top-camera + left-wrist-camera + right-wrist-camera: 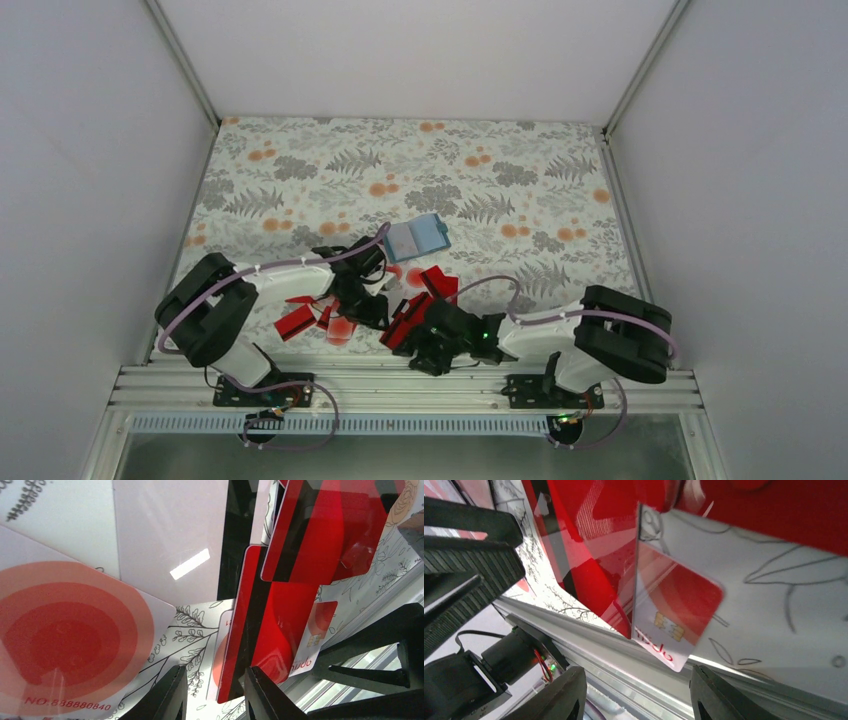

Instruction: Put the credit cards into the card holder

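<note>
Near edge: both arms are down among the scattered credit cards.
Right jaws: wide apart, nothing between them. A white chip card sits tilted just beyond.
Left jaws: partly open. The end of a red striped card is in the gap, with no visible pinch.
Farther out: the card holder lies open on the surface, apart from the pile.
Step, by my judgement: singling out one card. Next move calls for closing on that card alone, then carrying it to the holder.

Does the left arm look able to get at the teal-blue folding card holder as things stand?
Probably yes: the teal-blue folding card holder lies open on the floral cloth just past the left pincer, with nothing covering it.
</note>
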Controlling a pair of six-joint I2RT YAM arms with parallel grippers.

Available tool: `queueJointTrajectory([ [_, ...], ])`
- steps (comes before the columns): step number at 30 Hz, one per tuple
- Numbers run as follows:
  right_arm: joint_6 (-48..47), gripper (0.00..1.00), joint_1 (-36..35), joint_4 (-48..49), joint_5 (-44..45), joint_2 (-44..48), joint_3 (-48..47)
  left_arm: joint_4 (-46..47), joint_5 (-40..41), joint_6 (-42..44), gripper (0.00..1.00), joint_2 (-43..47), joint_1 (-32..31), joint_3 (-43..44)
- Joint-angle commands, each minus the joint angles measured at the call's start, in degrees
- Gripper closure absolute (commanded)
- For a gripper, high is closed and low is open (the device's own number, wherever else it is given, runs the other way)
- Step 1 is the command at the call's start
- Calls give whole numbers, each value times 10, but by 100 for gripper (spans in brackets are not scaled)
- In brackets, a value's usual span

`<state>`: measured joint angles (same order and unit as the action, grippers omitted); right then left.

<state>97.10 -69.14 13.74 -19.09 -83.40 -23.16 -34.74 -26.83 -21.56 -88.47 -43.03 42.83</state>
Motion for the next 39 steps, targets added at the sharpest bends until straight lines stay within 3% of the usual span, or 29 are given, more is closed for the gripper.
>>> queueJointTrajectory([
  [1,43,47,-15,-26,78,34,21,16,-8,7,69,-9,-7,-6],
  [4,47,49,-18,-10,101,49,42,19,-8,8,69,-16,-9,-6],
  [9,26,53,-23,111,109,21,76,24,-8,8,70,-19,-14,-9],
  [25,-18,60,-28,274,152,-16,134,41,-24,-17,77,-44,-36,-26],
  [39,-28,88,-28,233,180,38,141,48,-27,-32,78,-47,-43,-29],
])
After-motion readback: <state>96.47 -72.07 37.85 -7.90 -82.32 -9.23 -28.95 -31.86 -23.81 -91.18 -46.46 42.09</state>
